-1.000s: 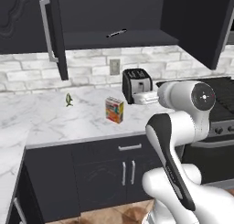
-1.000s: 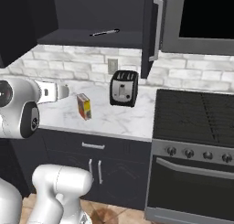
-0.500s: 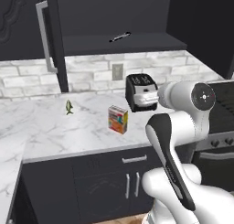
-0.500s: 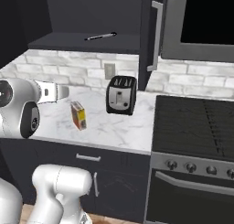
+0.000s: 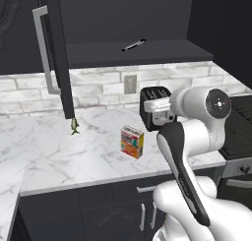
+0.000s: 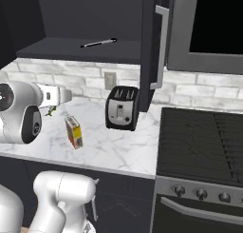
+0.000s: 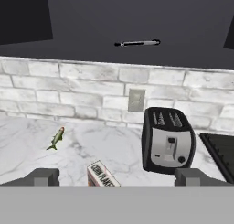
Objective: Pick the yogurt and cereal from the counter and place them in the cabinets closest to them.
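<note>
The cereal [image 5: 132, 141] is a small red, orange and yellow box standing upright on the white marble counter [image 5: 59, 156], left of the black toaster. It also shows in the right base view [image 6: 73, 131] and at the bottom of the hand view [image 7: 102, 174]. My gripper [image 7: 116, 177] hovers above and short of the box, open, its fingertips [image 7: 43, 176] wide apart with nothing between them. From the right its hand [image 6: 60, 95] points toward the wall. The cabinets [image 5: 138, 53] above the counter stand open. The yogurt is out of view.
A black toaster [image 6: 122, 108] stands by the backsplash. A small green fish-shaped thing [image 5: 75, 126] lies on the counter under the open cabinet door [image 5: 55, 53]. A slim dark utensil [image 7: 137, 43] rests on the cabinet shelf. The stove [image 6: 204, 141] and microwave [image 6: 209, 27] are at right.
The whole picture has shifted and grown in both base views, so the base has driven closer to the counter. The gripper stays open. The cereal has not moved on the counter.
</note>
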